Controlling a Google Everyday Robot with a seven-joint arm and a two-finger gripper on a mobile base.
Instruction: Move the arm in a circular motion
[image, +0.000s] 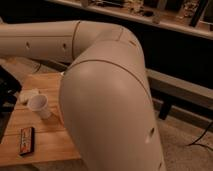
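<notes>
The cream-white arm (107, 95) fills most of the camera view. One thick tube segment runs from the left edge across the top to a bulbous elbow joint (117, 42). A second fat segment comes down from the elbow toward the bottom centre, close to the camera. Small dark screw holes show on both segments. The gripper is out of view, past the left edge or hidden behind the arm.
A wooden table (47, 142) stands at the lower left, partly covered by the arm. On it are a white cup (39, 106), a crumpled white thing (27, 95) and a dark flat device with red markings (27, 140). A long shelf (175, 22) runs along the back.
</notes>
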